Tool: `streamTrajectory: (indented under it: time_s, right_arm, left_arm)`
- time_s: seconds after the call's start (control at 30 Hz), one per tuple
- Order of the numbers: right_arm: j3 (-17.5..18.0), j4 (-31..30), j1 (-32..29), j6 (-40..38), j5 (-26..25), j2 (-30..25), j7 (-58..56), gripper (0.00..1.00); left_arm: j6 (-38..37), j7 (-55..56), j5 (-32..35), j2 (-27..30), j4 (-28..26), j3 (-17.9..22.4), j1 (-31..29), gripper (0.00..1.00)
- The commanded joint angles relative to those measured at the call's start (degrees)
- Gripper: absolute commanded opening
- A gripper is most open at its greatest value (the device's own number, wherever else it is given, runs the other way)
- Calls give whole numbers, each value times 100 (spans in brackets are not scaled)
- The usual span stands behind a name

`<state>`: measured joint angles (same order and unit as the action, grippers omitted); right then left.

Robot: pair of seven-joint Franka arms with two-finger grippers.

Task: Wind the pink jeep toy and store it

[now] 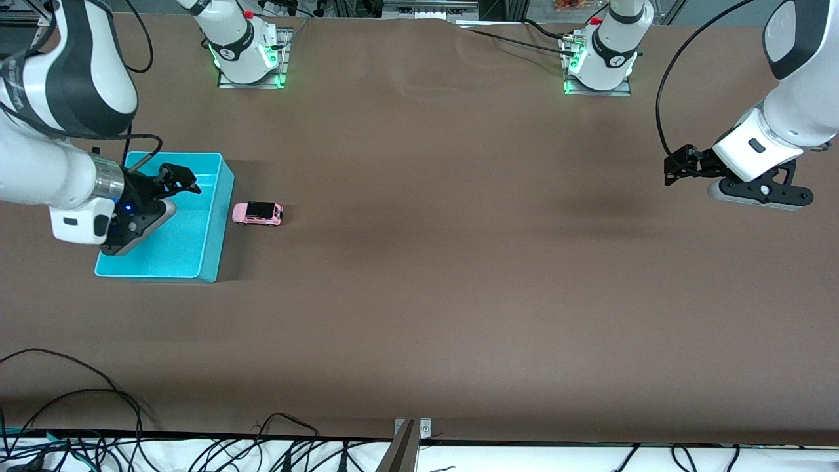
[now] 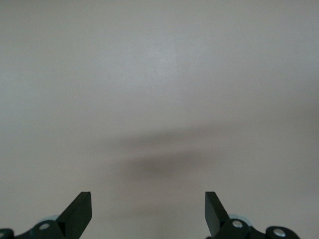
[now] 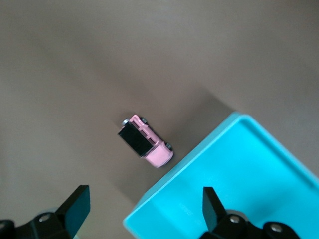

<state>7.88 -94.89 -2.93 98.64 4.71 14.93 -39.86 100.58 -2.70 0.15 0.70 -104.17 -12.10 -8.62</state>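
The pink jeep toy (image 1: 257, 213) stands on its wheels on the brown table, just beside the cyan bin (image 1: 218, 226) on the side toward the left arm's end. My right gripper (image 1: 182, 178) hangs open over the bin's inside, with nothing between its fingers. In the right wrist view the jeep (image 3: 146, 141) lies close to the middle of one side of the bin (image 3: 249, 169), ahead of the open right gripper (image 3: 144, 209). My left gripper (image 1: 676, 165) waits open and empty over bare table at the left arm's end. The left wrist view shows only the left gripper (image 2: 148, 211) and brown tabletop.
The two arm bases (image 1: 246, 56) (image 1: 600, 62) stand along the table's edge farthest from the front camera. Loose black cables (image 1: 78, 419) and a metal bracket (image 1: 411, 429) run along the nearest edge. Bare brown tabletop (image 1: 459, 249) stretches between jeep and left gripper.
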Motion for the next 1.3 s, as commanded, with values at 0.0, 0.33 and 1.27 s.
streamTrajectory:
  time_s: [0.0, 0.33, 1.27]
  right_arm:
    - [-6, -776, -41, 813, 21, -148, -1102, 100]
    - [46, -2952, -32, 2980, 48, -711, -1864, 100]
    - [503, -3677, -15, 4953, 48, 158, -3344, 100]
  left_arm:
    - [-38, 200, -6, 1, 98, -3, -34, 100]
    - [-921, 244, -59, -105, 1457, 58, -149, 100]
    - [-1049, 244, -103, -228, 1663, -3, -43, 100]
